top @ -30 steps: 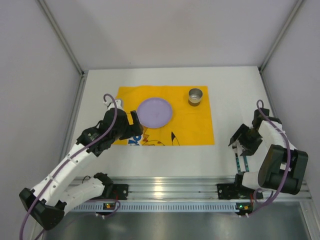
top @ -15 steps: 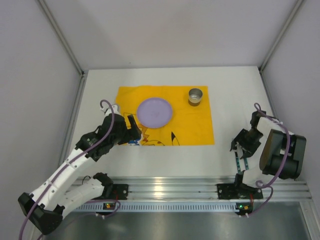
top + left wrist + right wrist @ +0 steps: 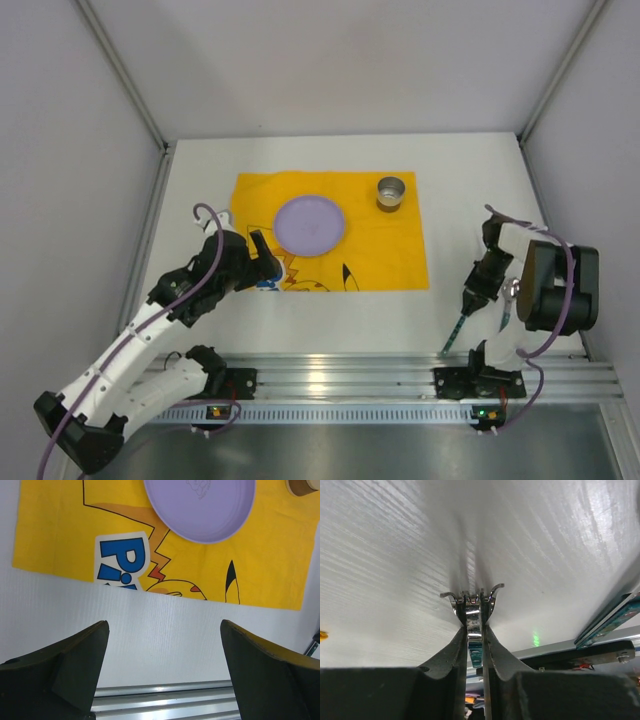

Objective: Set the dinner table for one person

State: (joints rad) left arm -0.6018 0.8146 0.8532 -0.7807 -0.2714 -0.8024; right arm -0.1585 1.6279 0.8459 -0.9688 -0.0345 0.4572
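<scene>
On the white dinner table (image 3: 330,310) lies a yellow printed mat (image 3: 385,250) with a lavender plate (image 3: 310,223) and a small metal cup (image 3: 391,192) on it. My right gripper (image 3: 472,290) is down at the table to the right of the mat, shut on a fork (image 3: 472,596) just behind its silver tines. The fork's teal handle (image 3: 452,335) trails toward the near rail. My left gripper (image 3: 164,625) hangs open and empty over bare table, just near of the mat's front-left corner (image 3: 55,565). The plate (image 3: 200,505) is beyond it.
The aluminium rail (image 3: 340,375) with both arm bases runs along the near edge. A second teal-handled utensil (image 3: 620,617) lies close to the right arm by the rail. Grey walls enclose the table on three sides.
My right gripper has closed on the fork and turned, so the handle now points toward the rail. My left arm has barely moved, still open.
</scene>
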